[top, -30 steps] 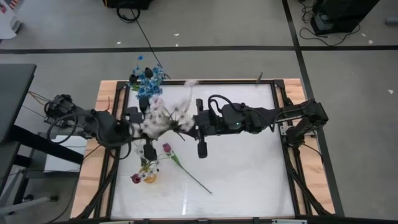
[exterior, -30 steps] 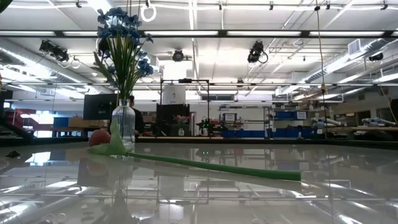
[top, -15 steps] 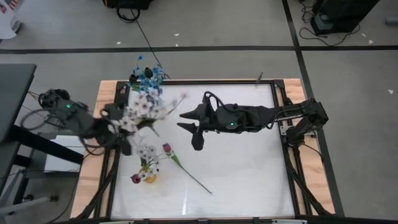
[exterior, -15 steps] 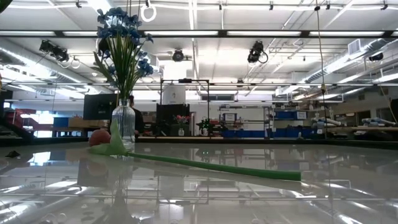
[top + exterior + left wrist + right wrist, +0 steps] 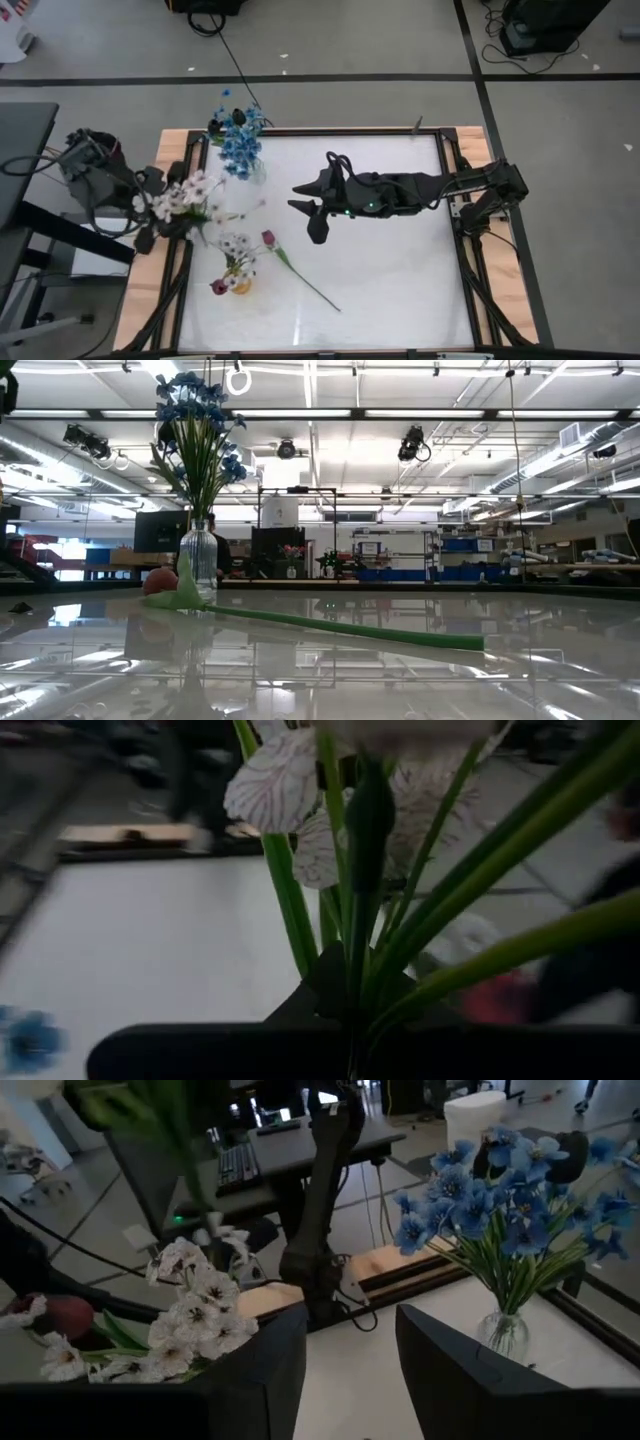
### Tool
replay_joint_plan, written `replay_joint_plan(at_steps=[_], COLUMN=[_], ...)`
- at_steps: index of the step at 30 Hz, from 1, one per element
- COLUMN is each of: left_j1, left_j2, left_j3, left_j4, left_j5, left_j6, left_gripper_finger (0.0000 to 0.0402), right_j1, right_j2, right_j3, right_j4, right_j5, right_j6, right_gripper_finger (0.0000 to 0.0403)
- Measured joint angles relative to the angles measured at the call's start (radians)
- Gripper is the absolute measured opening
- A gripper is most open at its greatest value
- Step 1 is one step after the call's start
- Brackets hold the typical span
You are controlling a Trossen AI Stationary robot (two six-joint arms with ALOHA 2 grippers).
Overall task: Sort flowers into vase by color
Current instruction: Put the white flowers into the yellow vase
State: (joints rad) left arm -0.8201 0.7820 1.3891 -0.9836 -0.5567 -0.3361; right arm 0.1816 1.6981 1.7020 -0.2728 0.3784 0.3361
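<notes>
While seen from above: left gripper (image 5: 150, 235) pinches white wispy flowers (image 5: 183, 197) at the table's (image 5: 400, 290) left edge; right gripper (image 5: 312, 212) spread, empty.
Low view: clear glass vase (image 5: 198, 557) holds blue clustered flowers (image 5: 197, 415); a pink tulip (image 5: 159, 581) lies flat.
Left wrist view: fingers pressed on green stems (image 5: 360, 935).
Right wrist view: fingers (image 5: 262, 1375) apart.

left tool (image 5: 152, 222) carried white flowers (image 5: 183, 196) apparently past table's left edge, right tool (image 5: 305, 210) let go, drew back
</notes>
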Motion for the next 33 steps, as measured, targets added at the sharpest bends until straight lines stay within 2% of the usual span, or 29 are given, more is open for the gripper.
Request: replay_joint_plan(at_steps=[6, 13, 16, 20, 27, 33], left_j1=[-0.077, -0.158, -0.182, -0.208, -0.210, -0.210], left_j2=[-0.001, -0.035, -0.047, -0.079, -0.119, -0.139], left_j3=[-0.034, -0.111, -0.122, -0.098, -0.006, -0.017], left_j4=[-0.031, -0.216, -0.219, -0.217, -0.176, 0.145], left_j5=[0.107, 0.106, 0.106, 0.106, 0.117, 0.393], left_j6=[-0.070, -0.272, -0.276, -0.237, -0.067, 0.140], left_gripper_finger=[0.0006, 0.0006, 0.0006, 0.0006, 0.0006, 0.0006], right_j1=[0.018, 0.050, 0.064, 0.085, 0.135, 0.180], right_j2=[0.000, 0.000, 0.000, 0.000, 0.000, 0.000], right_j3=[0.000, 0.000, 0.000, 0.000, 0.000, 0.000], right_j4=[-0.027, -0.036, -0.036, -0.037, -0.038, -0.038], right_j5=[0.055, 0.125, 0.159, 0.207, 0.287, 0.313], right_j6=[0.046, 0.103, 0.122, 0.161, 0.228, 0.247], right_gripper_finger=[0.0164, 0.0164, 0.0164, 0.0164, 0.0164, 0.0164])
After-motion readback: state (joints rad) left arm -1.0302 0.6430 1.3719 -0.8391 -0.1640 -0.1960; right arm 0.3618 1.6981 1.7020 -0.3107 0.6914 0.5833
